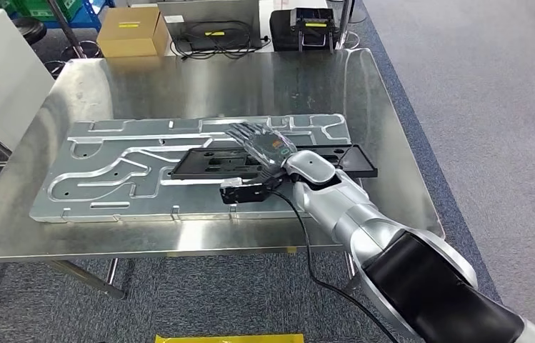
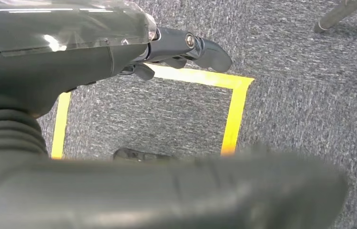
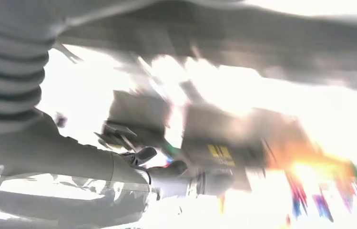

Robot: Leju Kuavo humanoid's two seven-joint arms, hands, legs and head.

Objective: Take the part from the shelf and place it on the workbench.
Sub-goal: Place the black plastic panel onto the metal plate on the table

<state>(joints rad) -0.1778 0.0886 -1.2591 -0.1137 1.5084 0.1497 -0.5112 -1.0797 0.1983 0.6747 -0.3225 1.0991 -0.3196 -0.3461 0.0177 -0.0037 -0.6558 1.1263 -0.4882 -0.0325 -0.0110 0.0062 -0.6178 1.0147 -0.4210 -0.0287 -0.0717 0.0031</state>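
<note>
Cardboard box [image 1: 133, 31], yellow floor tape [image 2: 234, 112]

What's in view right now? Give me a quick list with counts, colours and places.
workbench: one, shiny steel, centre.
machined plate: one, silver, grooved, flat on the workbench.
black part: one, flat, on the plate under the right hand.
cardboard box: one, brown, beyond the workbench.
black case: one, beyond the workbench.
yellow floor tape: marked outline on grey carpet.
right hand: one, fingers spread over the black part; grip unclear.
left hand: one, hanging over the carpet, holding nothing.
</note>
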